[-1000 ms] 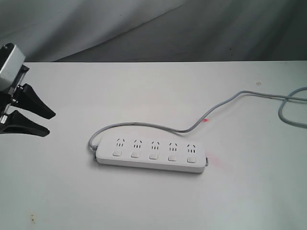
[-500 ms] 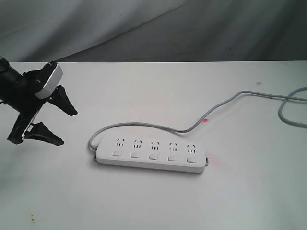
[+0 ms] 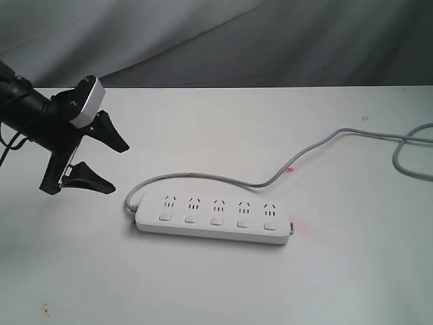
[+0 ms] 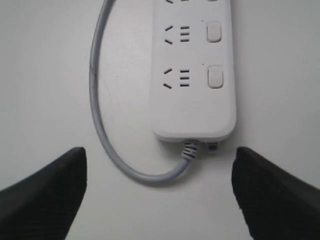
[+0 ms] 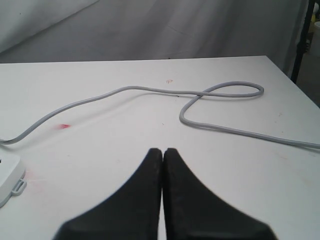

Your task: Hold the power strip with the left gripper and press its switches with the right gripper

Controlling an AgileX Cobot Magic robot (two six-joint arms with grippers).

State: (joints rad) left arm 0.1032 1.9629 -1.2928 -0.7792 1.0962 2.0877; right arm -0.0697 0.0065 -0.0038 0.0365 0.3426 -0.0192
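The white power strip (image 3: 213,217) lies flat on the table, its five switches (image 3: 216,220) in a row along the near side. My left gripper (image 3: 116,166) hangs open above the table, just left of the strip's cord end, touching nothing. In the left wrist view the strip's rounded end (image 4: 194,95) and two switches (image 4: 215,77) lie ahead of the wide-open left gripper (image 4: 160,165). My right gripper (image 5: 163,151) is shut with nothing in it, out of the exterior view; only a corner of the strip (image 5: 10,177) shows at the edge of the right wrist view.
The thin grey cord (image 3: 223,178) loops from the strip's left end, runs behind it and off to the right, where it coils (image 5: 222,95). A small red mark (image 3: 291,169) sits by the cord. A grey cloth (image 3: 216,40) hangs behind the table's back edge.
My left gripper has swung in from the left edge toward the power strip's cord end, staying open. The strip has not moved.
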